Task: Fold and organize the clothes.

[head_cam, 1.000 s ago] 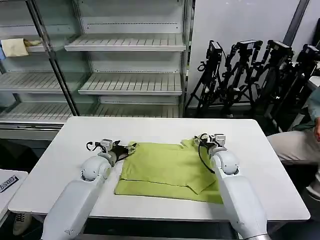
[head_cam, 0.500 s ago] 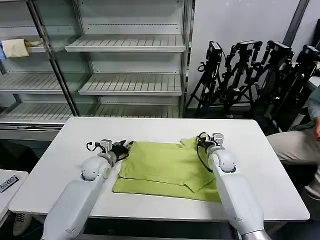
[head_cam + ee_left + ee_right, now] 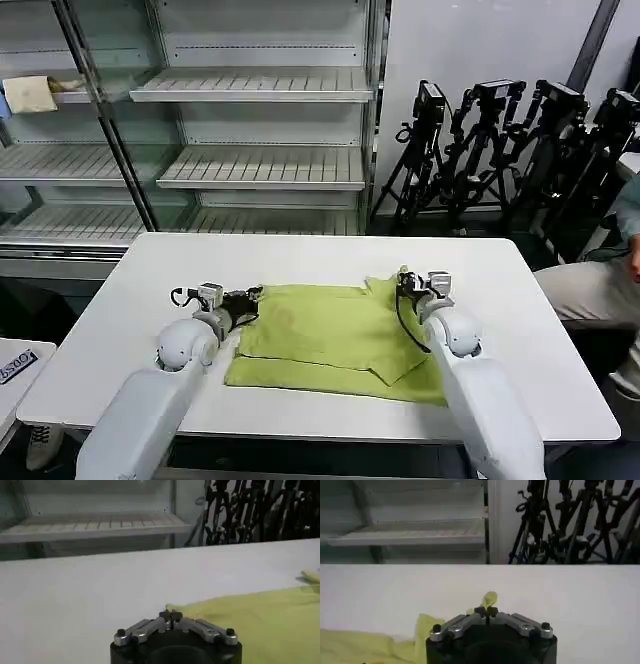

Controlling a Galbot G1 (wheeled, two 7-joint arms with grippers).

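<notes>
Now both grippers pinch the lime T-shirt (image 3: 330, 335), half-folded on the white table (image 3: 150, 290): left gripper (image 3: 254, 297) fingers closed on its far left corner, right gripper (image 3: 404, 281) fingers closed on a raised far-right tuft.

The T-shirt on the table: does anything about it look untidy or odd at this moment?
Yes. The lime T-shirt is only partly folded: its front layers are uneven and a flap sticks out askew. Both far corners are pinched, by the left tool and the right tool, with a tuft poking up above the right one.
</notes>
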